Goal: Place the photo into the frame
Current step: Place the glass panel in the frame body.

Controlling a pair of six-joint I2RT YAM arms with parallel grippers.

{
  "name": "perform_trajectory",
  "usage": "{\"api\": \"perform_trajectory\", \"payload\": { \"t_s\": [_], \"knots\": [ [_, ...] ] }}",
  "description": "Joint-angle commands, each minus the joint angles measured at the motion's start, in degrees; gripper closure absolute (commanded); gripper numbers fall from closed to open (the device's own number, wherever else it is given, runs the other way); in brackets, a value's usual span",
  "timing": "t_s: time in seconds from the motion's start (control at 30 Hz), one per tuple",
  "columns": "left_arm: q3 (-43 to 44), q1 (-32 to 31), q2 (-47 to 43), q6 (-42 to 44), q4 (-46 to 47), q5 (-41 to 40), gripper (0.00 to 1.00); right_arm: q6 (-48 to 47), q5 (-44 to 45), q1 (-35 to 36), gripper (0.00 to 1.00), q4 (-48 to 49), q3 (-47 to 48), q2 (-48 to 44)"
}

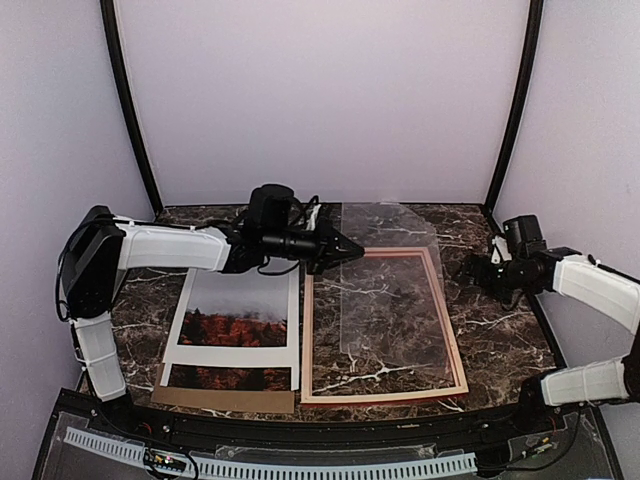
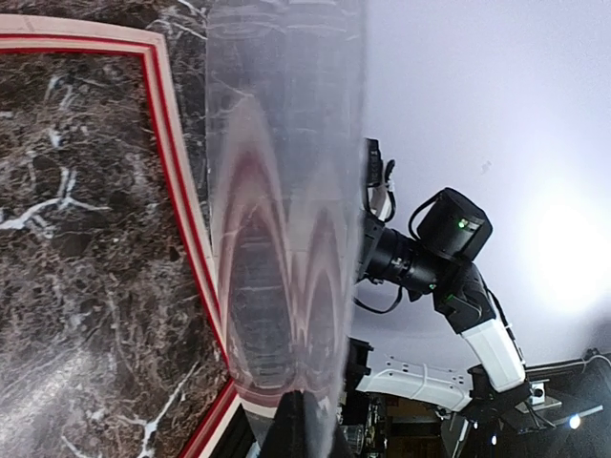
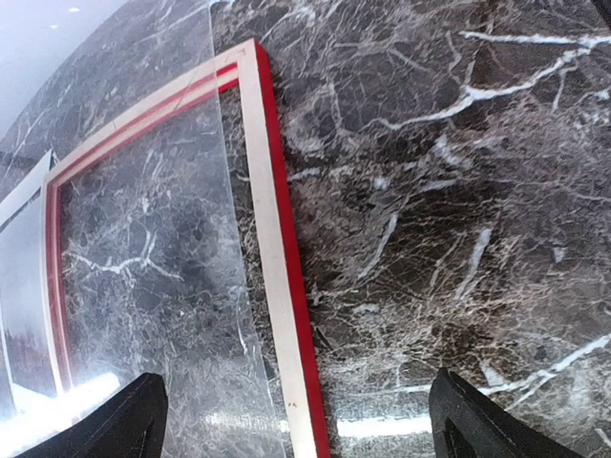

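Lilac-walled booth, dark marble table (image 1: 500,340) with white veining.

Frame (image 1: 385,394) is lying flat right of centre, pale back up, with red showing only along the inner lip and outer edge. Bare marble is showing through the opening. Judgement: it is sitting face-down so it can be loaded from behind. Long axis is running near-to-far.

Clear glazing sheet (image 1: 395,290) is hanging tilted above most of the frame's length, lifted off the table. In the left wrist view it is bowing and mirroring the red rail. Cannot tell whether it is going into the opening or coming out.

White mat (image 1: 178,335) is lying just beside the frame's left rail, on top of the photo (image 1: 238,325). The photo is showing through the cut-out and again as a strip past the mat's near border. It is lying picture side up, grey sky toward the far wall and red trees toward the arm bases. Long axis looks near-to-far, parallel to the frame's. It is not yet in the frame.

Brown backing board (image 1: 225,400) is peeking out along the stack's near edge.

Left gripper (image 1: 338,247) is reaching over the frame's far-left corner, jaws pinching the sheet's edge. Right gripper (image 1: 478,270) is hovering off the far-right corner, fingers spread wide, holding nothing. Judgement: it is waiting to steady the frame.
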Motion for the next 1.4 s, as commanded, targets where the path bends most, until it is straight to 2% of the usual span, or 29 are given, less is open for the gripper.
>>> {"api": "perform_trajectory", "payload": {
  "t_s": [0.0, 0.23, 0.47, 0.6, 0.8, 1.1, 1.37],
  "knots": [
    [4.21, -1.69, -3.9, -3.32, 6.76, 2.87, 1.0, -0.09, 2.89, -2.12, 0.03, -2.88, 3.2, -2.88],
    [5.75, -2.36, -3.32, -4.56, 8.59, 3.47, 1.0, -0.46, 2.67, -5.15, 0.03, -4.16, 4.16, -4.71],
    [0.86, -2.42, 0.18, -3.98, 8.39, -0.56, 1.0, -0.85, 1.33, -5.53, 0.03, -4.12, 4.84, -4.73],
    [-1.56, -2.34, 2.4, -2.92, 8.05, -1.81, 1.0, -1.88, -2.79, -5.42, 0.03, -2.18, 3.46, -2.98],
    [-5.37, -2.27, 3.91, -0.91, 6.81, -3.91, 1.0, -2.53, -4.77, -4.27, 0.03, 0.83, 0.6, -0.2],
    [-10.52, -1.85, 1.38, 3.42, 2.53, -9.35, 1.0, -2.93, -5.26, -0.39, 0.03, 4.03, -1.64, 4.72],
    [-12.99, -0.66, 0.3, 5.12, 1.43, -10.58, 1.0, -2.58, -5.7, 0.95, 0.03, 6.42, -3.27, 7.08]
  ]
}}
